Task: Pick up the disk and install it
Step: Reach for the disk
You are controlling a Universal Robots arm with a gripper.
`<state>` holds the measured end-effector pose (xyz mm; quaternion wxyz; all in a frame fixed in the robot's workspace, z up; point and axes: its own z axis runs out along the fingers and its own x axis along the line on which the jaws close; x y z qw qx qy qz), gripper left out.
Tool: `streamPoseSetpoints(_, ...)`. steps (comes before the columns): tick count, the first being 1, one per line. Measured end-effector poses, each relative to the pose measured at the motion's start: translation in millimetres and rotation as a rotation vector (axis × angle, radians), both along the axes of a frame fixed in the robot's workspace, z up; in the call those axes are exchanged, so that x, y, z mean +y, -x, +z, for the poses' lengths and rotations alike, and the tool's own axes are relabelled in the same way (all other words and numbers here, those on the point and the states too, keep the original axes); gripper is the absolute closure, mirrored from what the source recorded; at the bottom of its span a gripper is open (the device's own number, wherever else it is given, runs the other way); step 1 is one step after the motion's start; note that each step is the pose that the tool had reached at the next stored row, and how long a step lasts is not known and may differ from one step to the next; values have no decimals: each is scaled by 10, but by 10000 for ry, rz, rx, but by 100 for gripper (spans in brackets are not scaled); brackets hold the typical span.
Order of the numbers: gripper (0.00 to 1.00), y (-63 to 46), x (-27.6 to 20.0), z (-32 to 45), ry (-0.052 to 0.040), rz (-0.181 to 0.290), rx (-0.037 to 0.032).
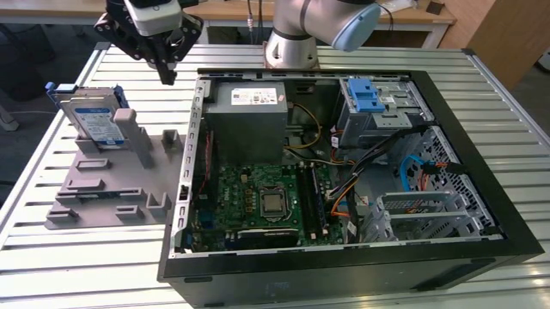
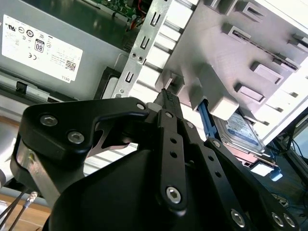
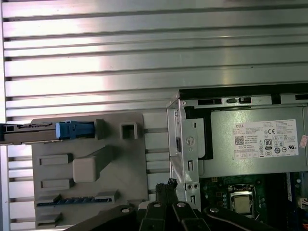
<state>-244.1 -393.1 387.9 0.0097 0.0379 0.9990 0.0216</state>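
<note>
Slatted metal worktop (image 1: 86, 273) in the exterior view, and an open PC case (image 1: 344, 280) hogs most of it out to the edge on the exterior view's right. Along the opposite edge lies a grey fixture plate (image 1: 112, 193). The disk (image 1: 96, 119) stands on end at the plate's far end, held in a slot beside a grey post, probably so its top edge is free to grab from above. The gripper (image 1: 169, 77) hangs near the worktop's far edge, between the disk and the case wall, higher than the disk and not touching it. Inside the case, the drive cage (image 1: 374, 103) with the blue latch sits by the far wall.

Second wrist view looks down along the fingers (image 2: 166, 103): clenched together on nothing. Past them is the fixture plate (image 2: 231, 53) with the disk (image 2: 240, 132) propped up in its blue carrier, and the power supply (image 2: 43, 48) is off to the other side.

First wrist view has the disk (image 3: 29, 133) edge-on at the plate's (image 3: 125, 168) corner. The gripper (image 3: 169, 184) lines up with the case wall rather than the disk, so the pick-up looks not yet started.
</note>
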Motion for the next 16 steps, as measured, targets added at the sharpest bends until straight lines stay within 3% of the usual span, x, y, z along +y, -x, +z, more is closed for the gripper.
streamPoseSetpoints(12,89,83,8,-5,1,0,12)
streamPoseSetpoints(16,89,158,35,-9,-1,-1,11)
